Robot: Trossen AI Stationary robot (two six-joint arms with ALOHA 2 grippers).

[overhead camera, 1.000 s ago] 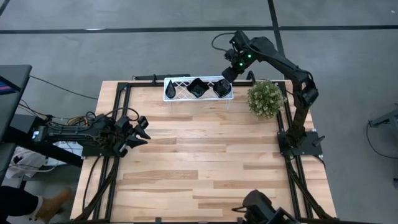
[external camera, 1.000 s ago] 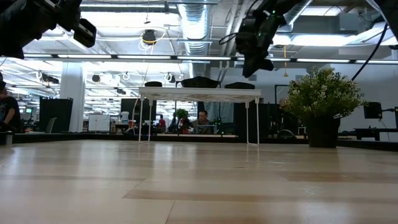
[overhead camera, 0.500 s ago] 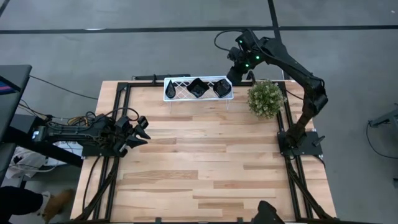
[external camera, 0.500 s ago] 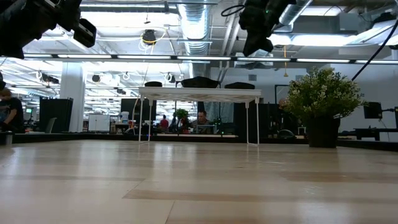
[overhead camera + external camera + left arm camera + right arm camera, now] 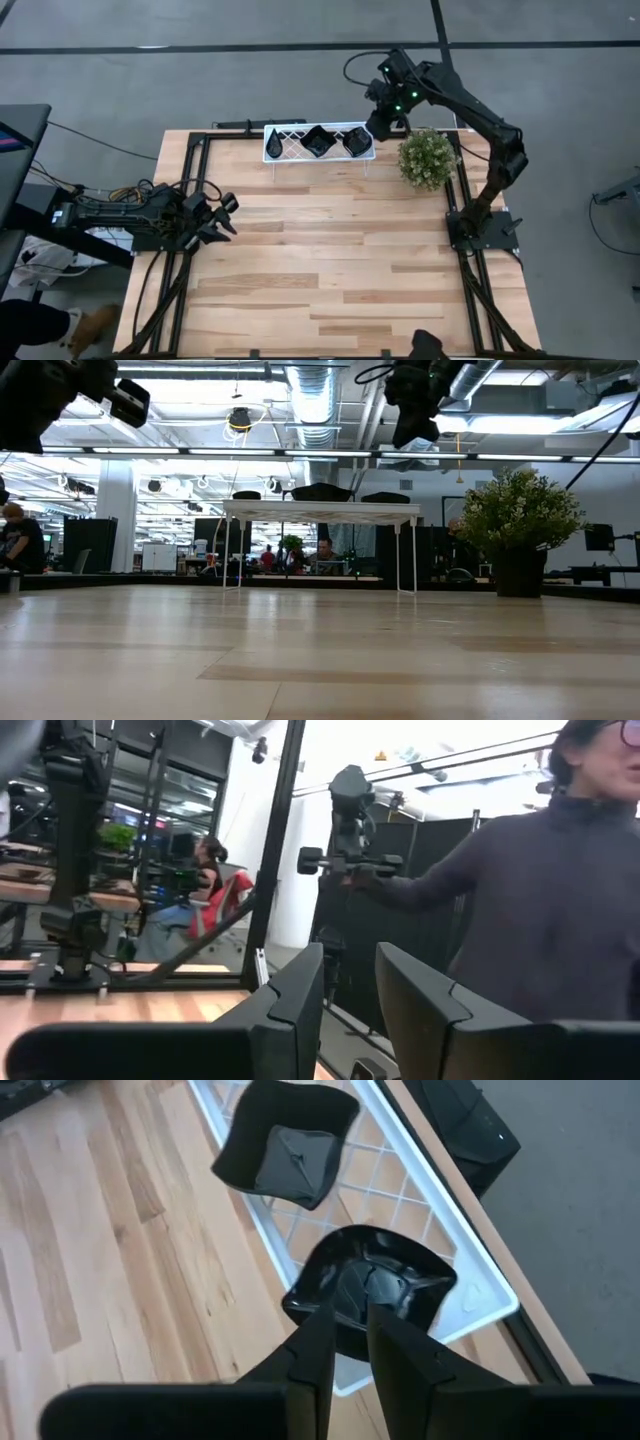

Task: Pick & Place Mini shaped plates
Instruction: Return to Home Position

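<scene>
The right gripper point(image 5: 381, 123) hangs in the air over the right end of a white lattice wire rack point(image 5: 292, 143). The rack stands at the far edge of a light wooden plank table point(image 5: 330, 270). The right wrist view shows the dark fingers point(image 5: 318, 1335) set to a narrow gap with nothing between them. In the low view this gripper point(image 5: 414, 432) sits well above the rack top point(image 5: 320, 508).

Directly under it, at the rack's right end, lies a glossy black leaf-shaped plate point(image 5: 400, 1280). Its rim is wavy and it looks nearly as broad as long, so I cannot tell its long axis or which way it points. In the high view it point(image 5: 356, 142) is just beside a small green bushy plant in a dark pot point(image 5: 427, 158).

A glossy black wavy-edged square plate point(image 5: 285, 1148) rests mid-rack. In the high view it point(image 5: 318, 141) is turned like a diamond, one corner toward the far edge.

A narrow black teardrop plate point(image 5: 273, 148) lies at the left end. Its long axis runs across the rack's short side, from near to far. Its pointed end is toward the far edge of the table.

The left gripper point(image 5: 225, 215) waits at the table's left edge, aimed toward the middle. Its fingers point(image 5: 300, 990) are slightly apart and empty.
</scene>
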